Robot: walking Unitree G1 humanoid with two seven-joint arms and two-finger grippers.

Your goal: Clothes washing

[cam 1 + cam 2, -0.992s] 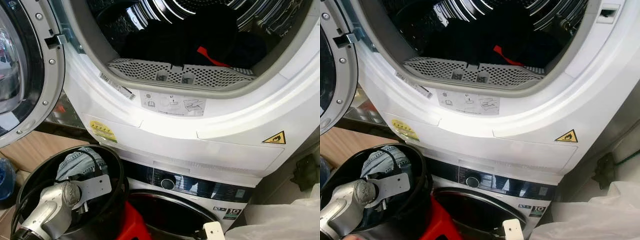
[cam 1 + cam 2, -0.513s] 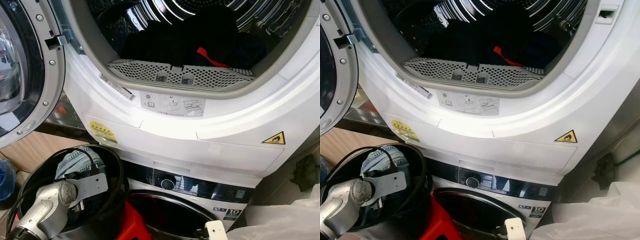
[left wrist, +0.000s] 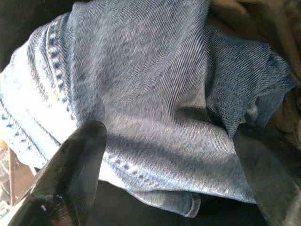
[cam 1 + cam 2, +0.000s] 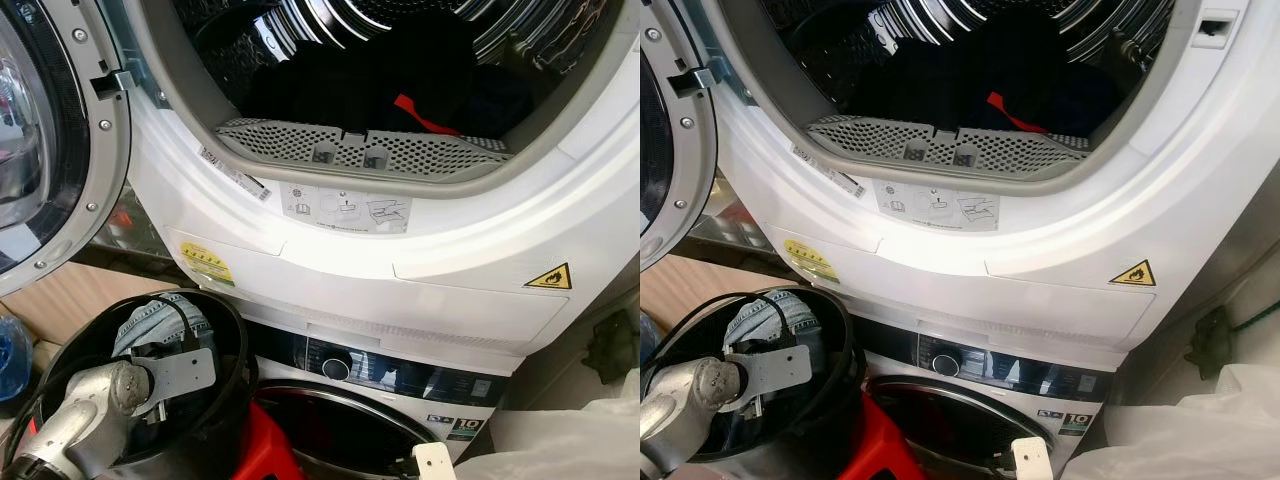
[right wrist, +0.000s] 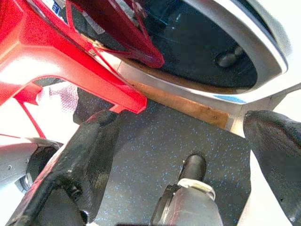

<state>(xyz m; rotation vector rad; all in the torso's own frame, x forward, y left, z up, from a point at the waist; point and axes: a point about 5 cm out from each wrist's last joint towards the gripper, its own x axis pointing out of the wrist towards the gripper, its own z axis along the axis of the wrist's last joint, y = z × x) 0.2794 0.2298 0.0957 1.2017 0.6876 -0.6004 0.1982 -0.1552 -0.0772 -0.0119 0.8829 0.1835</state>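
Directly ahead of you stand two stacked white machines. The upper dryer [image 4: 420, 260] has its round door [image 4: 50, 150] swung open to the left, and dark clothes [image 4: 370, 75] with a red strip [image 4: 425, 115] lie at the bottom of its drum, behind the perforated grey lint filter [image 4: 365, 150] along the opening's lower edge. Below it sits the washing machine [image 4: 390, 375], with a dial on its dark control strip and a closed round door. A red stool [image 4: 265, 450] stands in front of that door, on dark speckled flooring [image 5: 155, 141].

At lower left, a black bucket [image 4: 235, 350] holds blue denim jeans [image 4: 155, 320]. Your left arm reaches over the bucket's near rim, and its left gripper [image 3: 169, 141] is spread wide over the jeans, one finger [image 3: 80, 160] on either side of the folded cloth, not closed on it. Your right gripper [image 5: 183, 141] hangs low with its fingers wide apart and holding nothing, above the flooring beside the stool's leg.

Compared with a second ago, the left arm is in much the same place over the bucket; the machines and clothes look unchanged.

White plastic sheeting [image 4: 570, 440] fills the lower right corner, and the open door crowds the left edge, leaving free space mainly between the bucket and the dryer opening.
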